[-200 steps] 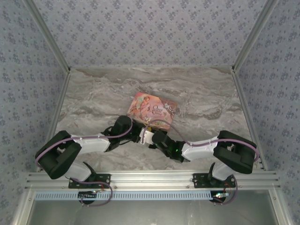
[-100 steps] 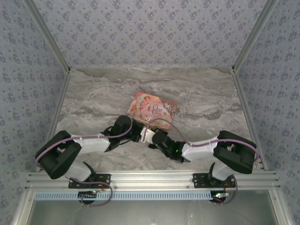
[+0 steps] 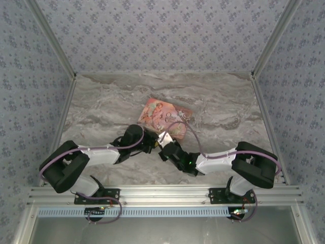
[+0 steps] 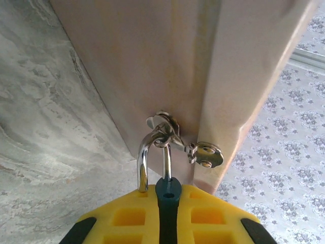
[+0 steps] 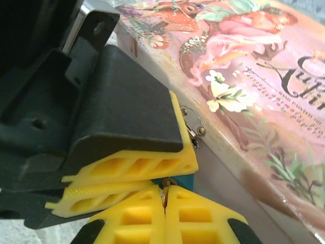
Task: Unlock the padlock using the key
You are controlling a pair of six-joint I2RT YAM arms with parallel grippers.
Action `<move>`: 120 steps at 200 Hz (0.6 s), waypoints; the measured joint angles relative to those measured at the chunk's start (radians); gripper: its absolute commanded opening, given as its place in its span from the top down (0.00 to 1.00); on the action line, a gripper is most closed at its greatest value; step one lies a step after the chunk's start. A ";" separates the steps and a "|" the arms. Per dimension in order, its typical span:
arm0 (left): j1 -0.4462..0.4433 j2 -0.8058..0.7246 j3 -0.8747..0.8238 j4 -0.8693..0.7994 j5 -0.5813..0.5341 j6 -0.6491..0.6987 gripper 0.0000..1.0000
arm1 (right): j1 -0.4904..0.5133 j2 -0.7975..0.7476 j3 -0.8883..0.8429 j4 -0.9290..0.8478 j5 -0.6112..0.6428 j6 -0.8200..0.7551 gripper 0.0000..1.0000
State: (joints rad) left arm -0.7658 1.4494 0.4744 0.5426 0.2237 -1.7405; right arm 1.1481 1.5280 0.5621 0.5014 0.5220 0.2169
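Observation:
The padlock's blue-teal body [image 4: 168, 192] is clamped between the yellow fingers [image 4: 127, 216] of my left gripper [image 4: 168, 189], which is shut on it. Its silvery shackle [image 4: 141, 161] hangs through the latch loop of the pink tin [image 4: 152, 61]. One shackle leg enters the body; the other ends beside it, and an empty hole shows in the body's top. My right gripper [image 5: 164, 189] is shut on the key [image 5: 164, 195], a thin sliver whose tip meets the underside of the padlock [image 5: 184, 181]. From above, both grippers [image 3: 152, 144] [image 3: 163, 146] meet at the tin's near edge.
The pink illustrated tin [image 3: 165, 118] lies mid-table on the marble top [image 3: 101, 107], its metal hasp [image 4: 205, 154] next to the padlock. Patterned walls [image 3: 30, 76] close in the sides and back. The left gripper's fingers [image 5: 127, 165] press close above my right fingers.
The right gripper has closed fully on the key and its wrist has turned and shifted slightly at the padlock; its cable loop has risen. The left arm has barely moved.

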 measured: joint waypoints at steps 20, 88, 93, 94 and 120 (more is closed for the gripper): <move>0.000 0.009 0.002 0.010 0.000 0.000 1.00 | -0.005 0.000 0.000 -0.002 -0.008 0.077 1.00; 0.010 0.030 0.014 0.014 0.004 0.013 0.69 | -0.051 0.000 -0.022 0.046 -0.092 0.249 1.00; 0.013 0.030 0.014 0.014 0.008 0.014 0.67 | -0.057 0.000 -0.024 0.053 -0.097 0.259 1.00; 0.014 0.030 0.014 0.014 0.009 0.015 0.66 | -0.058 0.000 -0.025 0.055 -0.099 0.262 1.00; 0.035 0.002 0.014 -0.026 0.019 0.046 0.52 | -0.083 0.000 -0.042 0.093 -0.130 0.317 1.00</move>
State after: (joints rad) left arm -0.7307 1.4513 0.4881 0.5171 0.2432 -1.6947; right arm 1.0649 1.5284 0.5198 0.5949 0.3920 0.5343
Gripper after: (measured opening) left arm 0.413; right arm 0.057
